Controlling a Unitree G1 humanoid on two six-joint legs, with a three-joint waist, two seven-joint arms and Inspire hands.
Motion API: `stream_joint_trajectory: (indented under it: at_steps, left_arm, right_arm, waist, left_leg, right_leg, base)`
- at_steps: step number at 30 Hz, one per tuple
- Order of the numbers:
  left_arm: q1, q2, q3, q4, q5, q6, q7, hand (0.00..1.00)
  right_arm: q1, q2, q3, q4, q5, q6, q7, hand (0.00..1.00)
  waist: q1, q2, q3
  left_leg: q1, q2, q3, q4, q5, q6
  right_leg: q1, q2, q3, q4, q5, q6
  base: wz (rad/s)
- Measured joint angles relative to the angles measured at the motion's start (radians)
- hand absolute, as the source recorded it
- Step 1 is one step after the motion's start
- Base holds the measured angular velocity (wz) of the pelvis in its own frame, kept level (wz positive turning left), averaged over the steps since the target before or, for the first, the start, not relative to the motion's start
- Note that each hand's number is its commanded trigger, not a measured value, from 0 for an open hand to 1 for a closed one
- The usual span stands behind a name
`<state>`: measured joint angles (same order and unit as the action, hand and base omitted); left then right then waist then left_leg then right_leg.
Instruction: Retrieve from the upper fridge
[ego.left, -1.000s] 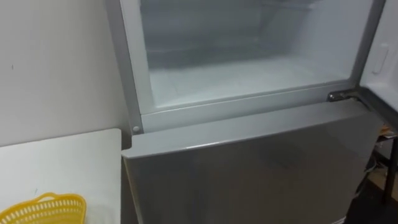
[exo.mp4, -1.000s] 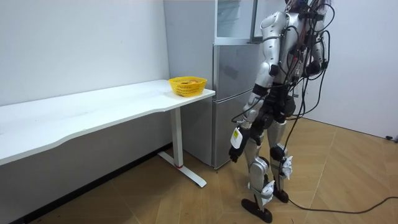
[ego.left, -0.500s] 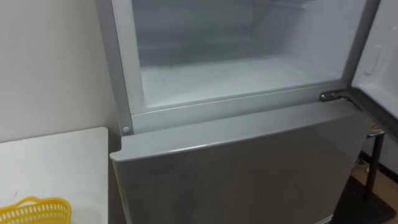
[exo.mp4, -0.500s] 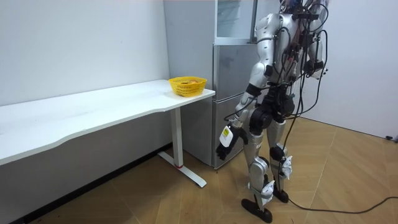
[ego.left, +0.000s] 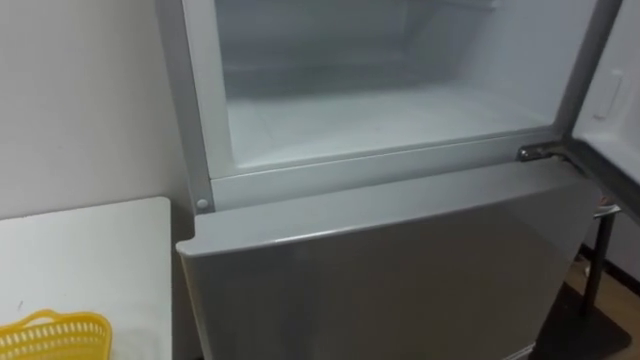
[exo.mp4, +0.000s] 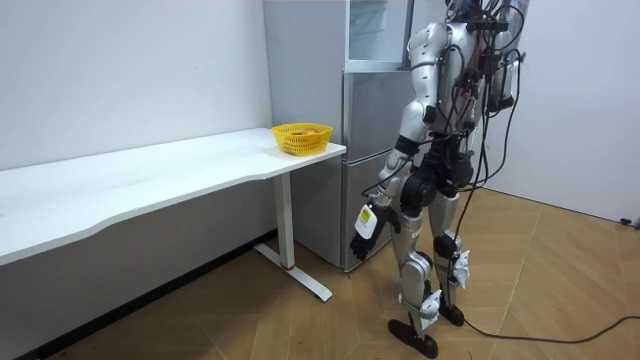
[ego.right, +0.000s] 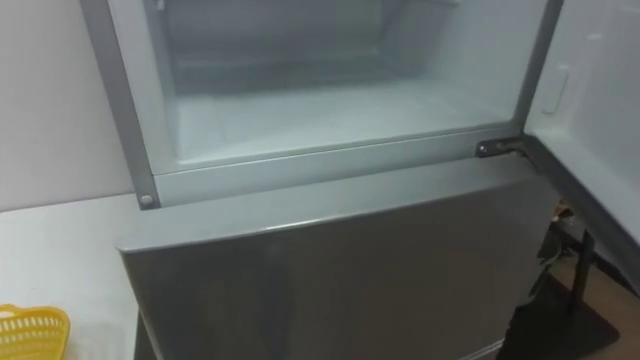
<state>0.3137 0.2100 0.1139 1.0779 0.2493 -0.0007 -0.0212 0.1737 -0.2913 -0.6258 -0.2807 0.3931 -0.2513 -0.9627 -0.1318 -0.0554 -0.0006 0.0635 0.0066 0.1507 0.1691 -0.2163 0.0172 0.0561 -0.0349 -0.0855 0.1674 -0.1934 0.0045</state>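
I stand close in front of the fridge, whose upper compartment (ego.left: 380, 115) is open. Its white floor and back wall are bare as far as the eye views reach. The upper door (ego.left: 612, 95) is swung out to my right, with its hinge (ego.left: 545, 152) at the compartment's lower right corner. The grey lower door (ego.left: 400, 270) is closed. In the room view my left hand (exo.mp4: 364, 222) hangs down by my thigh, away from the fridge (exo.mp4: 372, 120).
A yellow basket (ego.left: 48, 336) stands on the white table (ego.left: 90, 250) just left of the fridge, at the table's end (exo.mp4: 302, 137). A white wall is behind the table. Wooden floor lies open behind me.
My head camera has shifted slightly, moving the fridge left in the eye view. In the room view my left arm has swung a little towards the table, the hand still hanging low.
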Motion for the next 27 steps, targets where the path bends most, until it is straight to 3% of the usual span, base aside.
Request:
stream_joint_trajectory:
  at_steps: [6, 12, 17, 27]
  left_arm:
    - [-0.002, -0.003, -0.002, 0.024, 0.004, 0.004, 0.005, 0.0]
    - [0.01, -0.007, 0.0, 0.024, 0.028, 0.002, -0.033, 0.0]
    - [0.009, -0.006, 0.002, 0.024, 0.027, 0.001, -0.032, 0.0]
    - [0.008, -0.007, 0.0, 0.03, 0.028, -0.007, -0.032, 0.0]
  right_arm:
    - [-0.004, -0.001, 0.064, -0.026, -0.202, 0.022, 0.045, 0.0]
    - [-0.01, -0.025, 0.104, -0.114, -0.325, 0.034, 0.179, 0.0]
    - [-0.01, -0.033, 0.106, -0.118, -0.425, 0.041, 0.233, 0.0]
    - [-0.063, -0.035, 0.154, -0.15, -0.474, 0.058, 0.246, 0.0]
  waist:
    - [0.031, -0.002, 0.0031]
    - [0.036, -0.005, 0.004]
    - [0.043, -0.007, 0.0047]
    - [0.057, -0.012, 0.0043]
  left_leg:
    - [0.002, 0.001, -0.001, -0.001, 0.0, 0.0]
    - [0.007, 0.001, -0.001, 0.003, 0.0, 0.0]
    - [0.02, -0.002, -0.001, -0.001, 0.0, 0.001]
    - [0.018, 0.0, -0.002, 0.003, 0.0, 0.001]
  right_leg:
    - [0.012, -0.001, -0.005, 0.005, 0.0, 0.0]
    - [0.012, -0.002, -0.009, 0.006, 0.0, 0.0]
    - [0.028, -0.004, -0.009, 0.007, 0.0, 0.001]
    - [0.026, -0.004, -0.015, 0.017, 0.0, 0.001]
  base:
    - [0.0]
    - [0.0]
    - [0.0]
    - [0.0]
